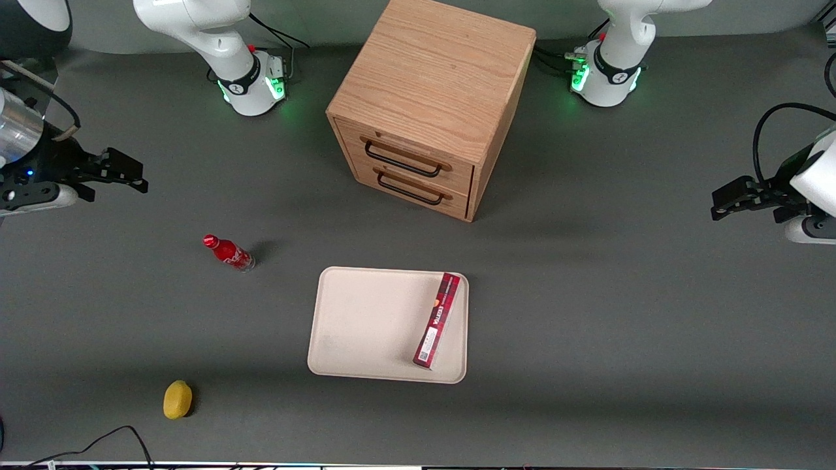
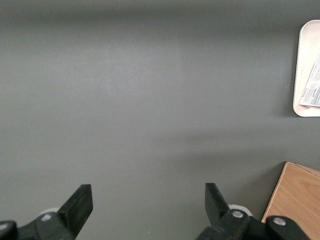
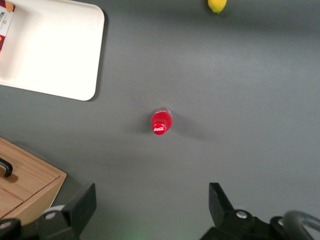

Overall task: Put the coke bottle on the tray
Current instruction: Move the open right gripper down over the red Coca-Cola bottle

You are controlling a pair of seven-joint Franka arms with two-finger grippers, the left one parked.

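Front view: The coke bottle [image 1: 228,252] stands upright on the grey counter [image 1: 588,313], apart from the tray [image 1: 366,323] and toward the working arm's end of the counter. The tray lies nearer to the camera than the wooden drawer cabinet [image 1: 428,108], in front of its two drawers. A long dark-red box [image 1: 437,320] lies on the tray along the edge toward the parked arm's end. A yellow lemon [image 1: 177,399] rests on the counter, nearer to the camera than the bottle. The tool [image 1: 127,175] hangs above the counter at the working arm's end, well apart from the bottle and holding nothing.

Left wrist view: Two rounded corners of the tray [image 2: 304,75] are visible, with the end of the box [image 2: 311,90] on it. A corner of the cabinet [image 2: 295,202] also shows.

Right wrist view: The tool [image 3: 152,205] has its two fingers spread wide with only bare counter between them. The bottle [image 3: 161,121] is seen from above, red cap toward the camera, clear of both fingers. The tray [image 3: 55,50], the lemon [image 3: 217,5] and the cabinet [image 3: 25,182] are each separate from the bottle.
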